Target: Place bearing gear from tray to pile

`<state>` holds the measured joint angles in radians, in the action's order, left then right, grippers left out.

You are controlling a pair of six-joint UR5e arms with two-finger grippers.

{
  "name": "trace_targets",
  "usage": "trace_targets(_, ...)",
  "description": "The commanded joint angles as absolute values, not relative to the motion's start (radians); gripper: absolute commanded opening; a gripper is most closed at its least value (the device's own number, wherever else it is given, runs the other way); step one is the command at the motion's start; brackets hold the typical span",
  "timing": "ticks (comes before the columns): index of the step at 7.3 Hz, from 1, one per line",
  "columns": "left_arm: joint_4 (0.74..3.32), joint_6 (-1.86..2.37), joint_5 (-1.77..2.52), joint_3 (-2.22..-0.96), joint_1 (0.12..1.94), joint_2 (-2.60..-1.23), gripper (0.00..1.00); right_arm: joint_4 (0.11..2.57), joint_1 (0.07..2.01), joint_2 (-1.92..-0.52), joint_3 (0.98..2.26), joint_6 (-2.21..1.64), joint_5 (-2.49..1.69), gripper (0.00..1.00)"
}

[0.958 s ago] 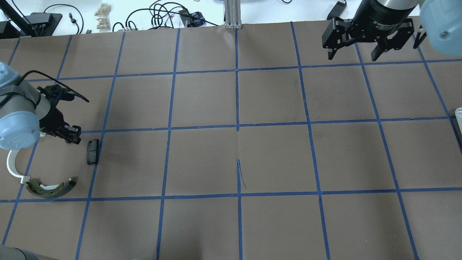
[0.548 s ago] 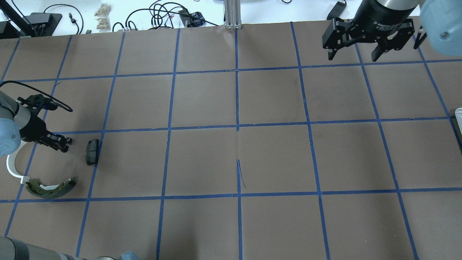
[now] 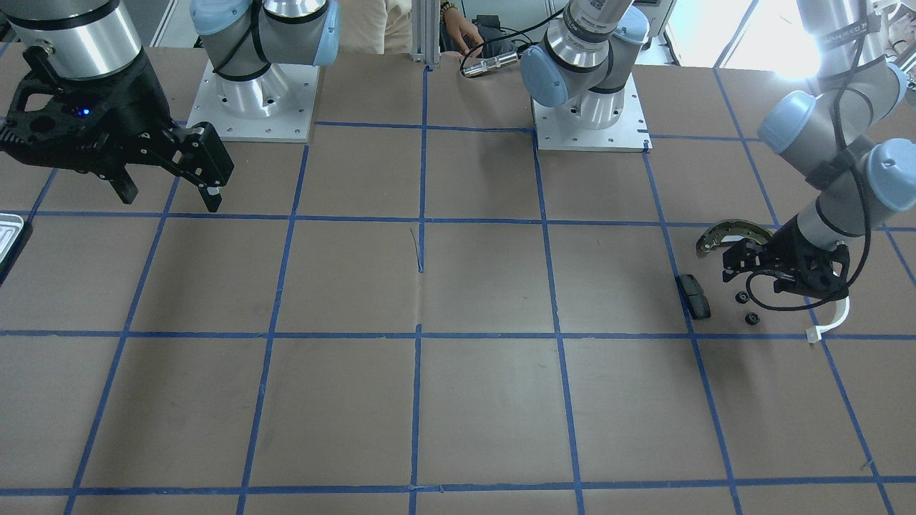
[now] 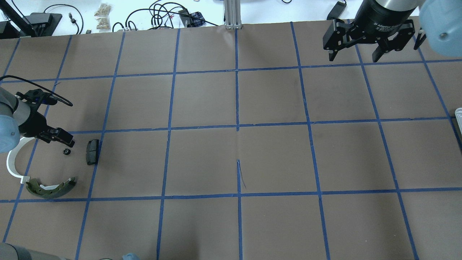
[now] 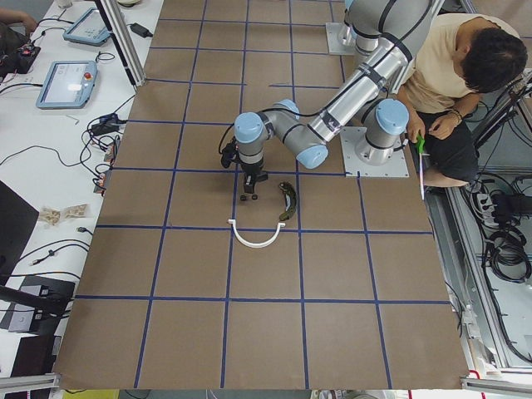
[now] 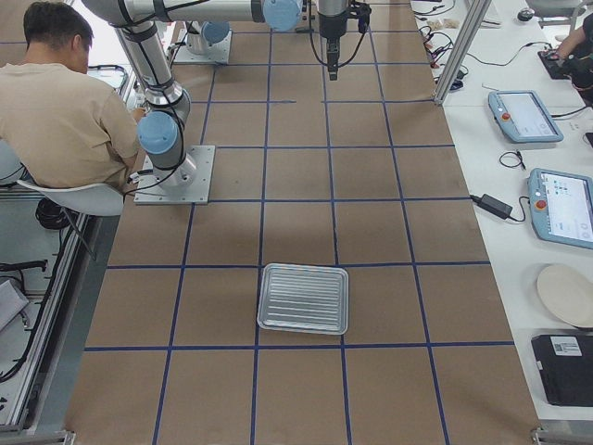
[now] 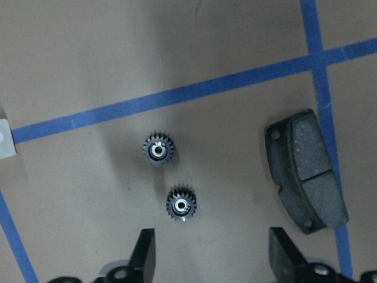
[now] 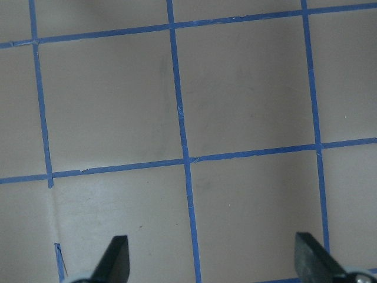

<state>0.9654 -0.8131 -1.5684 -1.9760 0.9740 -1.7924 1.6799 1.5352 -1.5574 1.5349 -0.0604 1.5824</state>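
Bearing gears [image 7: 182, 204], toothed, probably light and stiff, lie on the desk [image 7: 70, 59] at 12 o'clock from the parted, empty jaws of the left gripper [image 7: 209, 253]. Brake pad [image 7: 303, 171] at 3 o'clock. Best gripped across the toothed rim. Right gripper [image 4: 353, 56], far off, likewise spread.

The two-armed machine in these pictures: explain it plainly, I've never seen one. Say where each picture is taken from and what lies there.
It is a robot: two arms bolted to a table covered in brown paper with blue tape lines. Four cameras watch from outside: over its shoulders, facing it, and from each table end. One more sits on each wrist. The left hand, open and empty, hovers by two small gears, next to a black brake pad, a curved brake shoe and a white arc. The right hand, also open and empty, hangs over bare table. The ridged metal tray looks empty.
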Motion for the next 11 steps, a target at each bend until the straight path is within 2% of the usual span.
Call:
trace_targets(1, 1.084, -0.613, -1.551, -1.938, 1.127, -1.696, 0.98, 1.681, 1.536, -1.560, 1.545, -0.060, 1.582, 1.00)
trace_targets(3, 1.246, -0.394, -1.545, -1.843, 1.236, -1.636, 0.98, 1.681, 1.536, -1.560, 1.546, -0.061, 1.582, 1.00)
trace_targets(5, 1.470, -0.172, -1.555, -1.687, 1.421, -1.583, 1.00, 1.681, 1.536, -1.555, 1.546, -0.061, 1.583, 1.00)
trace_targets(7, 1.601, -0.109, -1.609, -1.547, 1.532, -1.569, 1.00, 1.687, 1.536, -1.554, 1.546, -0.061, 1.574, 1.00)
trace_targets(9, 1.612, -0.041, -1.562, -1.506, 1.545, -1.545, 1.00, 1.689, 1.536, -1.555, 1.545, -0.061, 1.569, 1.00)
trace_targets(11, 1.615, 0.034, -1.543, -1.523, 1.548, -1.523, 1.00, 1.692, 1.536, -1.555, 1.543, -0.060, 1.568, 1.00)
